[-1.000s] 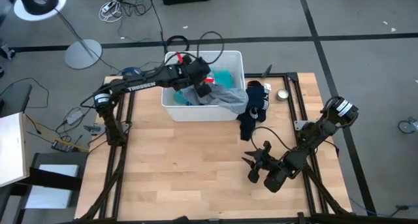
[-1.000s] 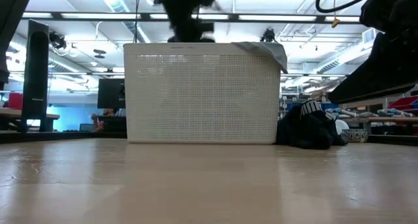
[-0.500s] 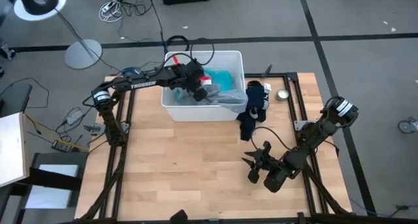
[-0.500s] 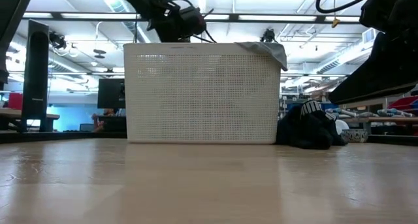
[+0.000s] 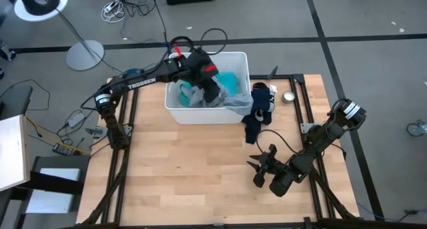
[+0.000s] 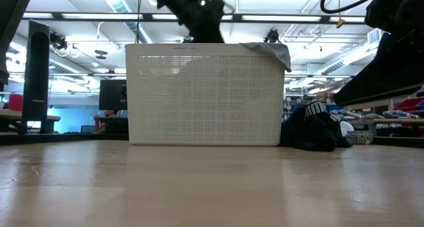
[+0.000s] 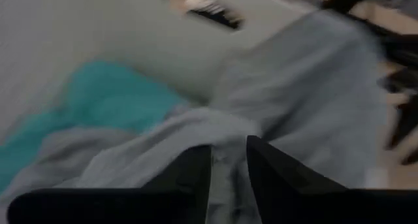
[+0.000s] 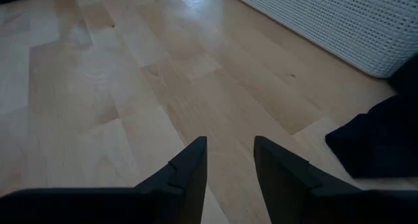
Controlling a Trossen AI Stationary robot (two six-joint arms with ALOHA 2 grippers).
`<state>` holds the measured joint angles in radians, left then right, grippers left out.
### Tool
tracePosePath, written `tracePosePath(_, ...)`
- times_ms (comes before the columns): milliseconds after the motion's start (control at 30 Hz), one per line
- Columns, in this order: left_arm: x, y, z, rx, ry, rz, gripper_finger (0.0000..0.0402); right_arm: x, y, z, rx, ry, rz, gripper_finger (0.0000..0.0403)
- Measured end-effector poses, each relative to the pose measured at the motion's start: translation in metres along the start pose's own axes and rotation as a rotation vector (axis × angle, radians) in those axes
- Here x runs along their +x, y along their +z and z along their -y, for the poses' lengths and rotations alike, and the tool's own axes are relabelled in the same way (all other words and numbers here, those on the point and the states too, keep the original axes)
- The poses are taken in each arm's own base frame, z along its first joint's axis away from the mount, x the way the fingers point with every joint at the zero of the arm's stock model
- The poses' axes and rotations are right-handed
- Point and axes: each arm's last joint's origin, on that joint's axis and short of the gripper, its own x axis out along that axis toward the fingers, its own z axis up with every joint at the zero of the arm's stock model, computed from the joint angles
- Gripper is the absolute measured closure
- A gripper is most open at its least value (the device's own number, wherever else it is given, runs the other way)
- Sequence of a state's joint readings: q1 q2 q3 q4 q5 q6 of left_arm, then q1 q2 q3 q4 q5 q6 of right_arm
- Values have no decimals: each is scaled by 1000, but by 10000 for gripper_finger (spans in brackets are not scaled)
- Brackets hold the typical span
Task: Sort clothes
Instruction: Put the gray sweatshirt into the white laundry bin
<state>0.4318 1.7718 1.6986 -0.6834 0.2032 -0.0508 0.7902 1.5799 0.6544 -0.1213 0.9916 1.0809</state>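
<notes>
hovering my left hand [image 5: 212,90] over the bin [image 5: 175,109] at the counter's far edge, fingers parted, grey shirt [image 7: 307,113] loose just beneath; right hand [image 5: 261,163] open near the front-right corner.

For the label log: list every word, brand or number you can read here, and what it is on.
"TROSSEN": white letters on the left arm, high view.
White print on the navy garment: too small to read.
No other text can be read on the bin or table.
</notes>
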Motion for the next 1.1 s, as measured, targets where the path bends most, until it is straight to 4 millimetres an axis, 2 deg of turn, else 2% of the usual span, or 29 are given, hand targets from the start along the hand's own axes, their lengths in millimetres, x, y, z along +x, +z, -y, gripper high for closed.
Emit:
tracePosePath(333, 0, 6, 47, 159, -47, 43, 297, 0, 0, 0, 1, 3, -5, 275)
tracePosePath(600, 18, 1, 80, 249, -110, 55, 298, 0, 0, -1, 7, 7, -5, 275)
tracePosePath(800, 33, -2, 87, 307, -119, 50, 298, 0, 0, -1, 13, 11, -3, 275)
tracePosePath(933, 35, -2, 88, 314, -116, 56, 300, 0, 1, -1, 13, 12, -3, 275)
tracePosePath(1100, 35, -2, 88, 314, -113, 55, 332, 0, 1, -1, 13, 11, -3, 275)
